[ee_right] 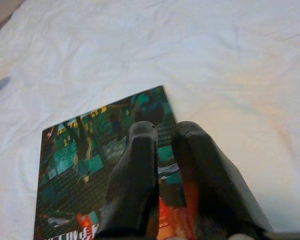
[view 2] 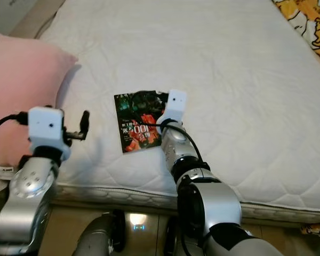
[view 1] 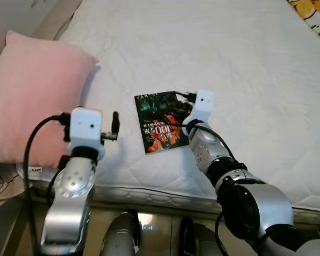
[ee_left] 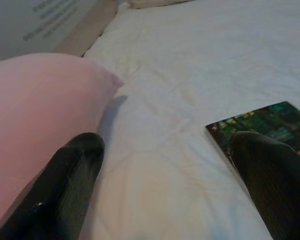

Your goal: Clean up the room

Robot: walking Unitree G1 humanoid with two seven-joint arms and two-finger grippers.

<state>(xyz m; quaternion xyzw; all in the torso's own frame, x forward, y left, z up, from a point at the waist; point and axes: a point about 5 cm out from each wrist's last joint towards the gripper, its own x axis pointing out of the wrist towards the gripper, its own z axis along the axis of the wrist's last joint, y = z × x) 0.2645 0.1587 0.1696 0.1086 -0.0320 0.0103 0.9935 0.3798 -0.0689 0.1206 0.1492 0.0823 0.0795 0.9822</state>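
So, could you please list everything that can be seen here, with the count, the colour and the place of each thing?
Bed: one, white quilted cover, filling most of the scene ahead.
Pillow: one, pink, on the bed's left side.
Book: one, dark cover with green and red print, flat on the bed near its front edge.
Patterned cloth: one, yellow and orange, at the far right corner.
Left gripper: one, black, jaws wide apart, above the bed between pillow and book.
Right gripper: one, black, jaws close together, over the book cover.
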